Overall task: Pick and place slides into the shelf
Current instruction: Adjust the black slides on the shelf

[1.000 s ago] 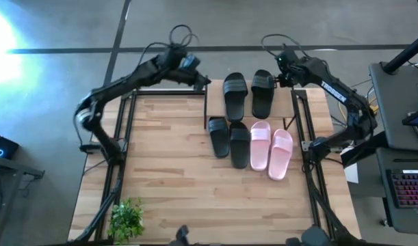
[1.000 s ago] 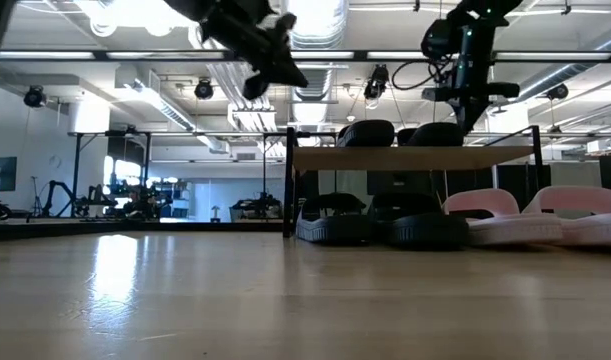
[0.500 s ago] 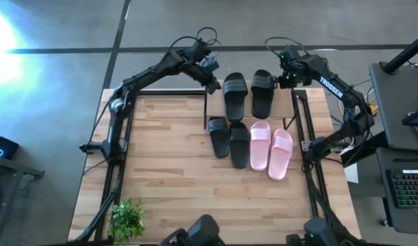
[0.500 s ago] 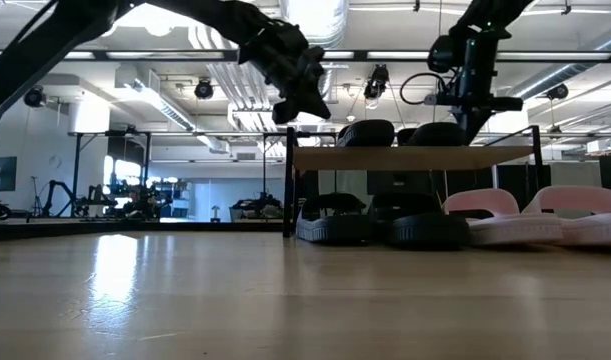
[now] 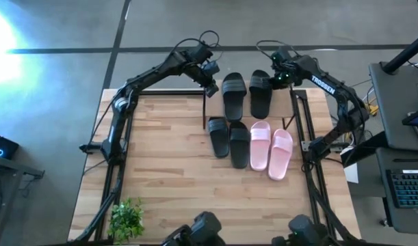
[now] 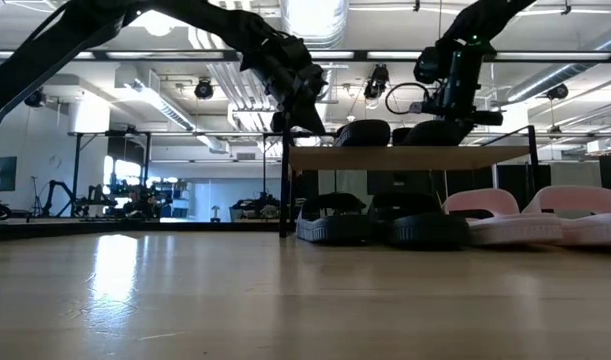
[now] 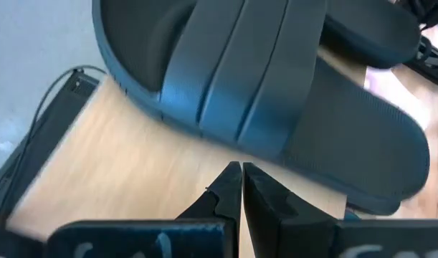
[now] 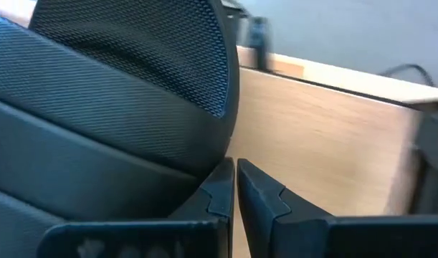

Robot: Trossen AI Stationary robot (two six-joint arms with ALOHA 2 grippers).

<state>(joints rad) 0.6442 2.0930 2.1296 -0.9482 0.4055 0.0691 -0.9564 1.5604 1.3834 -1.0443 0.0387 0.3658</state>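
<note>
**Two closed grippers flank the black pair on the shelf top**

Two dark arms reach to the far edge of your table, and both tools are empty. Your left gripper (image 5: 213,89) has its fingers pressed together, holding nothing; it hangs at the left end of the small two-tier shelf with the light wooden plank top and thin black metal frame (image 5: 280,102), just beside the left black wide-strap slide sandal (image 5: 234,95). From the left wrist camera, the closed fingertips (image 7: 237,175) point at the side of that sandal (image 7: 262,93), with pale plank between them; you cannot tell from here whether they touch it.

Your right gripper (image 5: 275,78) is likewise closed on nothing, at the far right of the shelf top, right beside the second black slide sandal (image 5: 260,92). In the right wrist view its fingertips (image 8: 231,174) sit against the textured sole edge of that sandal (image 8: 111,93).

The level camera shows both black sandals resting side by side on the plank (image 6: 410,157), the left gripper (image 6: 303,112) at the plank's left end and the right gripper (image 6: 447,105) above its right half.

Below, on the large wooden tabletop (image 5: 161,164), four more slides stand in a row, partly under the plank: two black ones (image 5: 229,139) on the left, touching each other, and two pale pink ones (image 5: 271,149) on the right. A small green potted plant (image 5: 126,219) sits at the table's near left corner.
</note>
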